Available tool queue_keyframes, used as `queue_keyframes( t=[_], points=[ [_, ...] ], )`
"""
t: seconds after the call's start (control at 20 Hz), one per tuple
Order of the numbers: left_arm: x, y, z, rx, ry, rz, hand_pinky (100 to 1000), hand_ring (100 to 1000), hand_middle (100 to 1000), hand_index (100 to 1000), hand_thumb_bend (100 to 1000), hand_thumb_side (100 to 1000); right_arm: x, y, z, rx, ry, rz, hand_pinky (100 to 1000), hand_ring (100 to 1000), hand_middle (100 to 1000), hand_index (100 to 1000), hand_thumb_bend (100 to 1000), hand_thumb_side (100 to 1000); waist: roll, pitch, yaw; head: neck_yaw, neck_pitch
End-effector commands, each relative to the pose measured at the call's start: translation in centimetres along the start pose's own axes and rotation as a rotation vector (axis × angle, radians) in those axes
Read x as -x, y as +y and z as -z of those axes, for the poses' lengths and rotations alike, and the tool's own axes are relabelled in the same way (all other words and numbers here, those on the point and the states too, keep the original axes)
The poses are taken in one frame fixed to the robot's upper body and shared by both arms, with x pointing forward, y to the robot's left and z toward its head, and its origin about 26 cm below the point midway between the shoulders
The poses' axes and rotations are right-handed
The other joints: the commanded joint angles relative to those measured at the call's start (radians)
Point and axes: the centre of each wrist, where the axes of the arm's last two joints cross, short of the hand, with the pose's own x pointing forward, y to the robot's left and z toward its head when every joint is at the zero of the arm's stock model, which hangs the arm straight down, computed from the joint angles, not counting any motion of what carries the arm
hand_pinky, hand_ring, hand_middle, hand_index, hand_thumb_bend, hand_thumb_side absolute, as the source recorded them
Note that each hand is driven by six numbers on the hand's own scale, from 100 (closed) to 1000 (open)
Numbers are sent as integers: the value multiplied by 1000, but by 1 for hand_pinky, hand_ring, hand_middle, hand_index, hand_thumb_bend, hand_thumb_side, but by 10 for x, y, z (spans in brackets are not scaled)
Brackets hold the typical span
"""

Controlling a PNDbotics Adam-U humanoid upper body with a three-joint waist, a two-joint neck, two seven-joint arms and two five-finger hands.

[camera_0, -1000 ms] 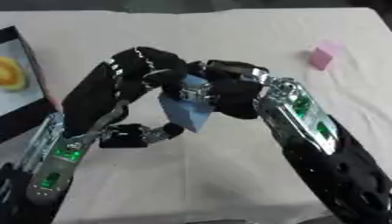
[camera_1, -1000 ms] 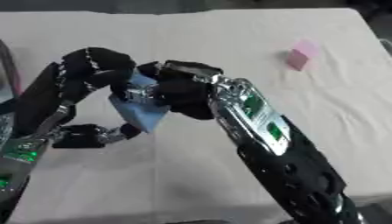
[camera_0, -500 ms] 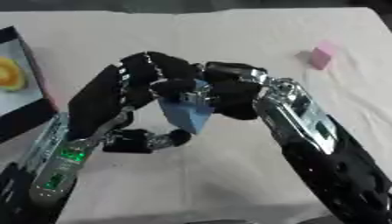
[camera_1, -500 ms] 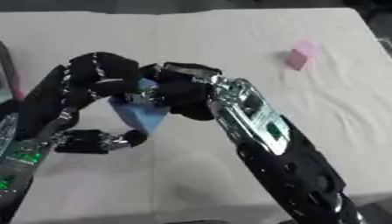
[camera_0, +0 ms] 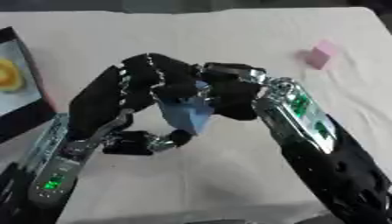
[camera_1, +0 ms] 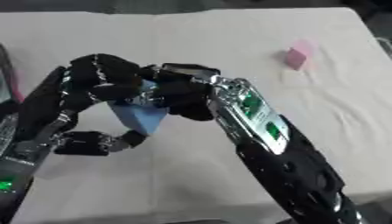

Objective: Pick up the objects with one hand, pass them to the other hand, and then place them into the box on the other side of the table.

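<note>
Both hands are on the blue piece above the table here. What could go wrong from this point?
The blue wedge-shaped block sits between the left hand and right hand, above the white table; if the right lets go before the left has it, it may drop. The left fingers curl over only its top, so it could tilt out. The black-rimmed box lies at the far left edge, a carry away.
</note>
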Motion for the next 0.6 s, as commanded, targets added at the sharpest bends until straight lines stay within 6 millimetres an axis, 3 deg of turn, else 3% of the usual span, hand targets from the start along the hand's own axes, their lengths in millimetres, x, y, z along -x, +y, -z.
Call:
queue_keyframes(
  t=[0.05, 0.15, 0.6],
  points=[
    [-1, 5, 8, -24, -28, 7, 743, 757, 631, 817, 352, 100, -6, 0, -3, -15, -12, -20, 813, 455, 440, 565, 100, 259, 2, -15, -2, -3, -2],
    [-1, 5, 9, -27, -27, 9, 738, 749, 607, 815, 351, 100, -6, 0, -3, -26, -13, -22, 814, 456, 443, 568, 100, 268, 2, -15, -2, -3, -2],
    [-1, 5, 11, -43, -21, 25, 710, 689, 508, 810, 305, 100, -7, -1, -5, -79, -45, -28, 811, 469, 481, 637, 308, 363, 3, -14, -3, -5, -2]
  ],
)
